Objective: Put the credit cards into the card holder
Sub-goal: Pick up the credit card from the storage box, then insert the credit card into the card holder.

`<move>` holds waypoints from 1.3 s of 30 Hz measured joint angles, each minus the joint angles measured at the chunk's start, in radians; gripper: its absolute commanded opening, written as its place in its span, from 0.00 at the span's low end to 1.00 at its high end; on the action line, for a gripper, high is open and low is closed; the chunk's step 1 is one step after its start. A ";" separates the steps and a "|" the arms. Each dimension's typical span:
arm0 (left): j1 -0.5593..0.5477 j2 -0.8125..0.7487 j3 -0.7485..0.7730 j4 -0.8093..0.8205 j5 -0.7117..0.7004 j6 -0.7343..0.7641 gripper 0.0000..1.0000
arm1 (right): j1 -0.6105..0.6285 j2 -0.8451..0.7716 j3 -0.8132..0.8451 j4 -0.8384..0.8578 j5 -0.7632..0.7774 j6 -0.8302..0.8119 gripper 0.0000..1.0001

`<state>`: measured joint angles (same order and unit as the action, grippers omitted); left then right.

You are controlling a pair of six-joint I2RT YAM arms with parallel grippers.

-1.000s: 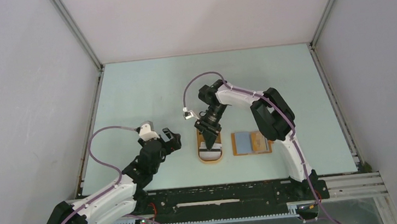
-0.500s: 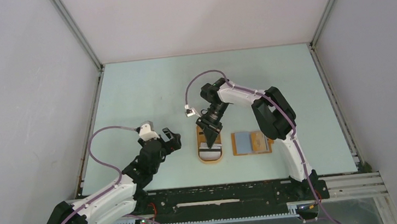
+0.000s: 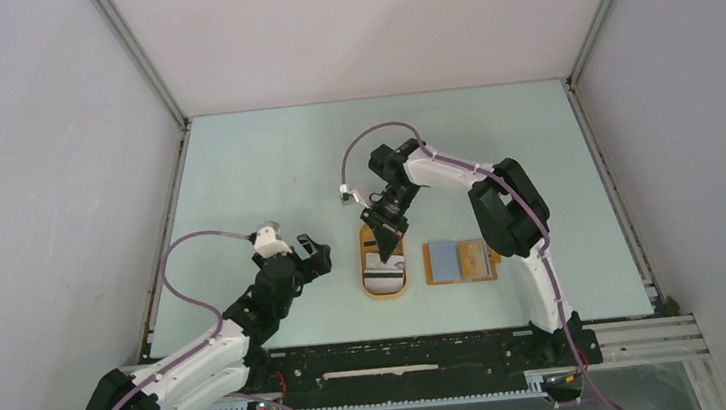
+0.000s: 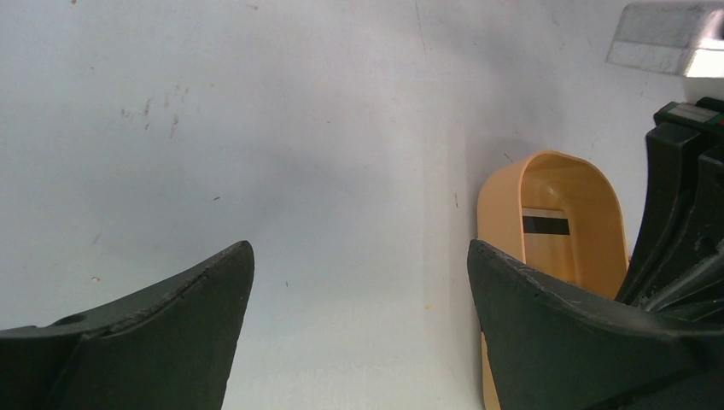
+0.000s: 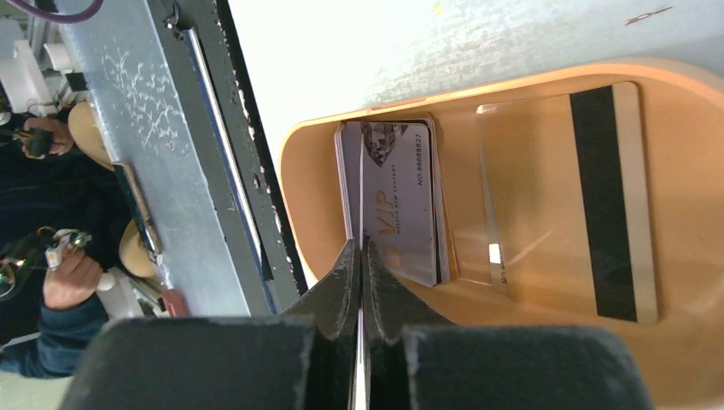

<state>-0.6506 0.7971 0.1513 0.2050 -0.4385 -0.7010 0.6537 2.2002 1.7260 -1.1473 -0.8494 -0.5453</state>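
My right gripper [image 3: 382, 251] [image 5: 361, 248] reaches down into the oval orange tray [image 3: 367, 277] [image 5: 300, 184] and is shut on one credit card [image 5: 360, 184], seen edge-on between its fingers. A small stack of grey-blue credit cards [image 5: 408, 205] printed "VIP" leans at the tray's end beside it. Another card [image 5: 559, 196] with a black stripe lies flat in the tray. The card holder [image 3: 460, 261] lies open to the right of the tray, a pale card in it. My left gripper [image 3: 315, 256] [image 4: 359, 252] hovers open and empty left of the tray [image 4: 499, 188].
The black rail [image 3: 404, 357] with the arm bases runs along the near table edge. Grey walls [image 3: 57, 194] close in the sides and back. In the left wrist view the right arm's black body [image 4: 683, 222] stands beside the tray.
The right gripper's fingers have closed onto a card in the tray, and that arm has drawn slightly toward the far side. The left arm has not moved.
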 measured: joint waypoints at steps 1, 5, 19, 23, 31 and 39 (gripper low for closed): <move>0.000 -0.001 0.000 0.000 0.000 0.000 0.99 | -0.001 -0.014 -0.009 0.012 0.008 0.007 0.00; 0.002 -0.021 0.000 -0.001 0.001 0.000 0.99 | -0.013 -0.064 -0.023 0.064 0.042 0.035 0.00; 0.003 -0.294 -0.014 0.019 0.158 0.028 0.99 | -0.051 -0.241 -0.060 0.139 0.086 0.038 0.00; 0.003 -0.341 -0.061 0.144 0.309 0.027 0.98 | -0.075 -0.322 -0.113 0.130 0.023 0.018 0.00; -0.014 -0.218 -0.073 0.399 0.513 0.001 0.98 | -0.217 -0.617 -0.361 0.206 -0.191 0.029 0.00; -0.126 0.064 -0.003 0.643 0.579 -0.002 0.91 | -0.383 -0.848 -0.600 0.474 -0.428 0.222 0.00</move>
<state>-0.7769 0.8612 0.1482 0.8478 0.1402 -0.7033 0.2703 1.3525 1.1259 -0.6735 -1.2778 -0.3237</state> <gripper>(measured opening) 0.953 0.007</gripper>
